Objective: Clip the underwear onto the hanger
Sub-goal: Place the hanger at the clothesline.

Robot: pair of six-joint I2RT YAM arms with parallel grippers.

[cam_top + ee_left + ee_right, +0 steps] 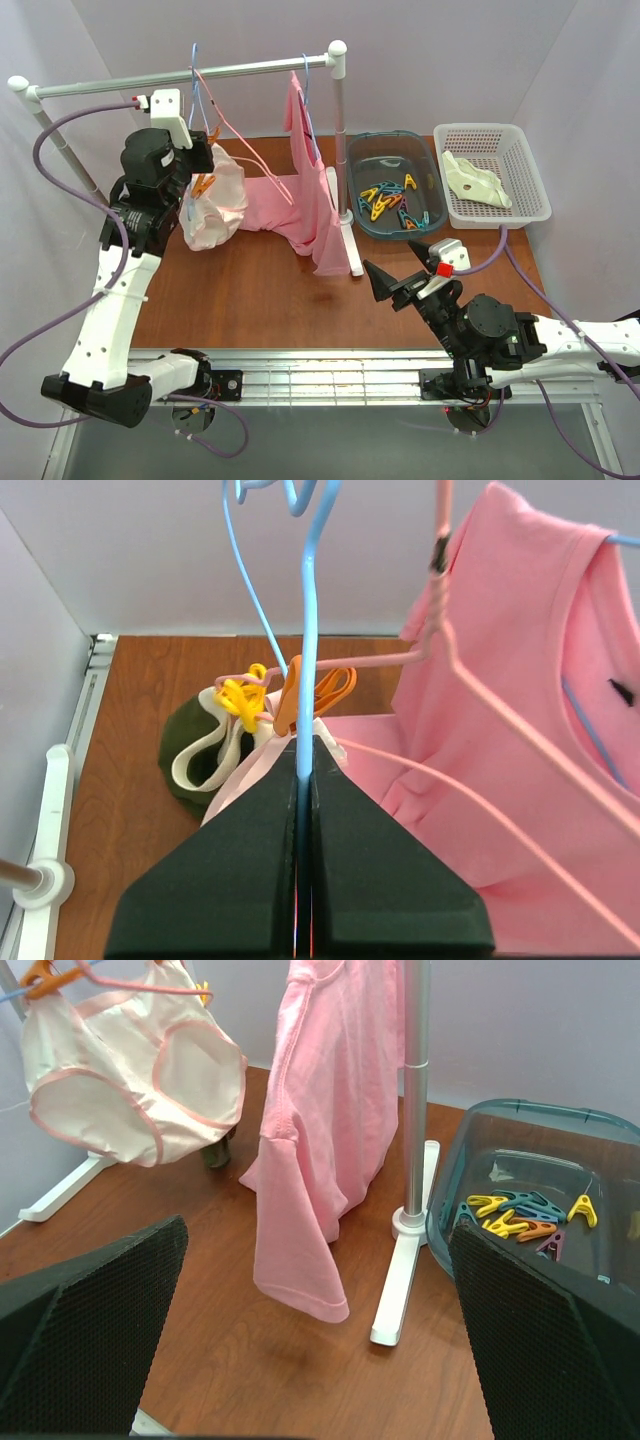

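Observation:
The underwear [215, 205] hangs from the rack at the left, pale pinkish-white with pink edging; it also shows in the right wrist view [130, 1080]. Two orange clips hold its waistband where blue and pink wires cross; which wire each grips I cannot tell. The light-blue hanger [308, 630] hooks over the rail [195, 55]. My left gripper [305, 755] is shut on its wire, just above the underwear [198, 155]. My right gripper [403, 265] is open and empty, low over the table [320, 1330].
A pink shirt [310, 190] hangs at the rack's right end on another blue hanger. A pink wire hanger [500, 710] slants beside it. Dark olive-green underwear [185, 770] hangs by a yellow clip behind the pale pair. The rack post's foot [352, 250], a blue tub of clips [395, 195] and a white basket [530, 190] with a cream garment [478, 180] stand right.

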